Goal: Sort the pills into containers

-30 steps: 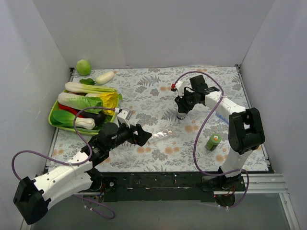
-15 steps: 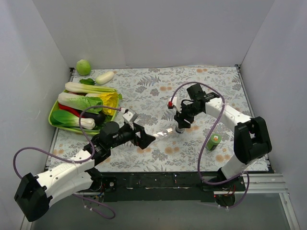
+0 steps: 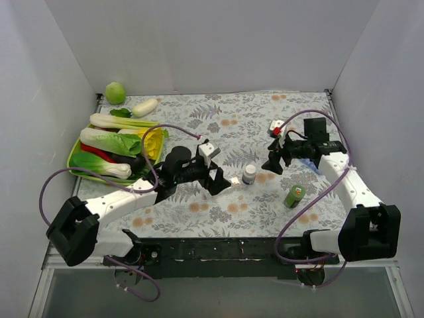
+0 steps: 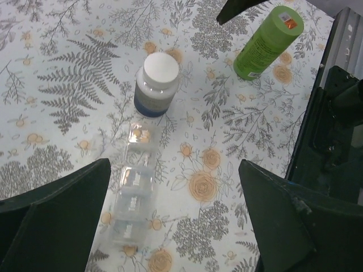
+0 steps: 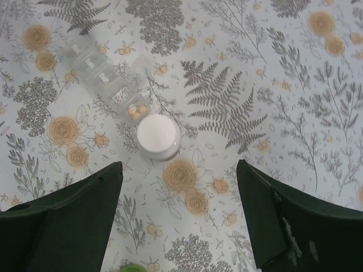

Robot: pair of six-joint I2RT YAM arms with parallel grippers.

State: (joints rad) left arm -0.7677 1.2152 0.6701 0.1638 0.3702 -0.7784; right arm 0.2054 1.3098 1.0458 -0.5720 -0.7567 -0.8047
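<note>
The left gripper is seen with its jaws spread wide and nothing between them. It is held well above the clear pill box, which lies flat on the flowered table cloth under the gap, one end just beside the white-capped pill bottle. The right gripper is likewise parted and empty, poised above that same bottle. What look like a few small pills are seen in the box compartment nearest the bottle. The box is judged light and hard to see, so it could be skidded or tipped if a finger is set down on its edge, and the pills inside could be spilled. The upright bottle could be knocked over, since both arms are crowded round it. The green bottle stands apart to the side. Overhead, the left arm is stretched far forward, while the right arm reaches in from its own side, its wrist turned inward.
</note>
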